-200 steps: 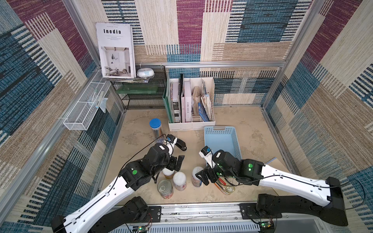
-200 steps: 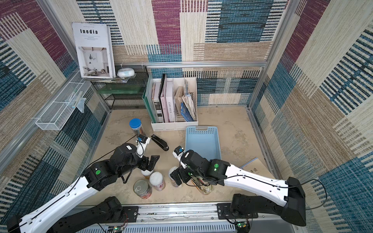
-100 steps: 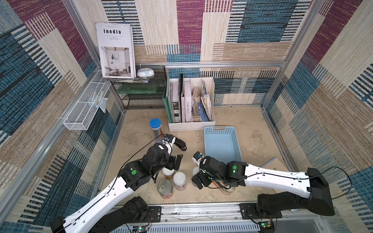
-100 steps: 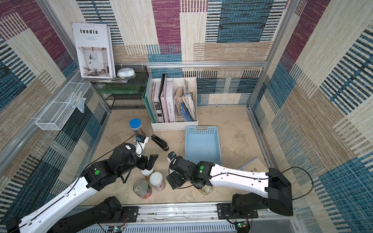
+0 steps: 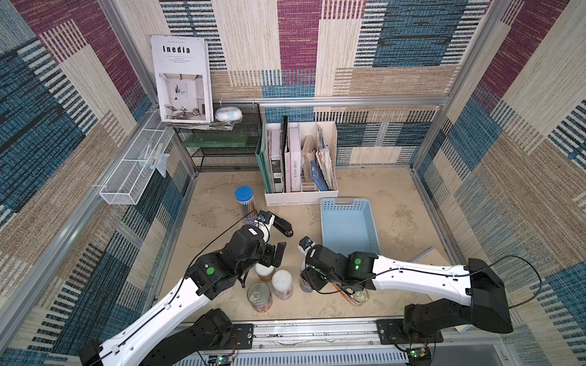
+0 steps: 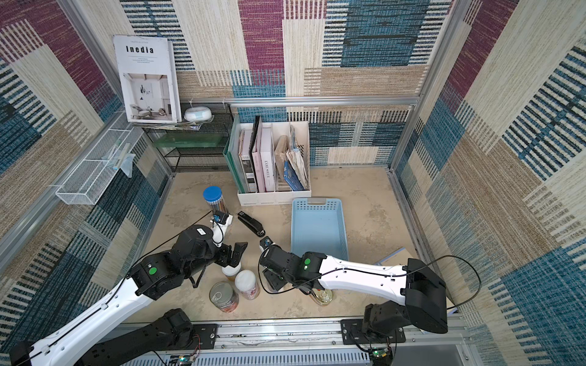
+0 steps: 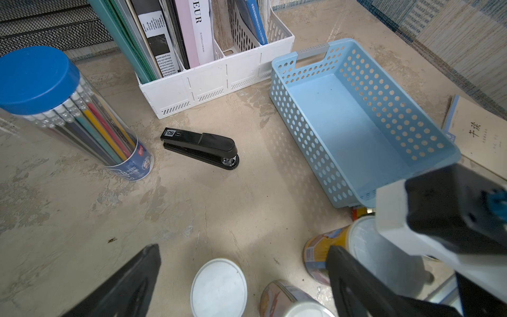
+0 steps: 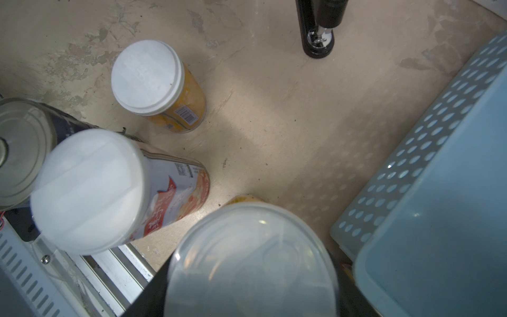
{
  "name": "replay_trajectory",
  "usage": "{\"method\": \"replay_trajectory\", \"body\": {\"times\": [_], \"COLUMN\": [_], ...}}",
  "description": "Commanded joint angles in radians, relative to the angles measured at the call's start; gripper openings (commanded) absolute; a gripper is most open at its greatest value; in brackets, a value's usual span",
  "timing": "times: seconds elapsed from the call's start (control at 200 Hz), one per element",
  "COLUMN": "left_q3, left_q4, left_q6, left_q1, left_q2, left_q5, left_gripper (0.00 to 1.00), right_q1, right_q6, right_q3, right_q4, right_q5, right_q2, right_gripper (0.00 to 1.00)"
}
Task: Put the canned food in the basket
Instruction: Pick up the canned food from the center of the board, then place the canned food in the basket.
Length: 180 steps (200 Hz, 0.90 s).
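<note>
Right gripper point(image 8: 247, 291): jaws flank clear-lidded can point(image 8: 252, 247), grip unclear; top views hide the lid. Left gripper point(image 7: 242, 248): wide, over white-lidded can point(image 7: 218, 288). Basket point(image 5: 348, 202): far, right.

Stapler point(image 7: 201, 148), pencil tube point(image 7: 76, 115), file holder point(image 7: 219, 82).

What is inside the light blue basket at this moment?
Nothing: the light blue basket shows only its bare floor. In both top views the right arm covers part of its near end. In the left wrist view only a small strip by the near wall is hidden.
</note>
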Motion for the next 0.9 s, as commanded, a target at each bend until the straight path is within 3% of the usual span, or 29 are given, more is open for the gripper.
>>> {"method": "replay_trajectory", "body": {"times": [0.0, 0.215, 0.456, 0.631, 0.896], "left_q3": [0.0, 0.003, 0.004, -0.001, -0.003], "left_q4": [-0.01, -0.011, -0.017, -0.019, -0.02], "left_q6": [0.001, 0.001, -0.003, -0.006, -0.008], "left_q1": [0.002, 0.005, 0.008, 0.008, 0.008], "left_q2": [0.002, 0.001, -0.002, -0.016, -0.015], "left_q5": [-0.006, -0.014, -0.024, -0.022, -0.015], "left_gripper": [0.99, 0.99, 0.99, 0.99, 0.99], "right_q1": [0.001, 0.005, -0.011, -0.143, -0.412], "right_q6": [0.0, -0.058, -0.173, -0.226, -0.307], "right_q3": [0.026, 0.14, 0.286, 0.379, 0.388], "right_q4": [-0.03, -0.066, -0.078, -0.115, -0.08], "right_q5": [-0.006, 0.074, 0.243, 0.243, 0.175], "right_q2": [-0.015, -0.046, -0.041, -0.03, -0.042], "right_gripper": [0.5, 0.45, 0.45, 0.45, 0.45]}}
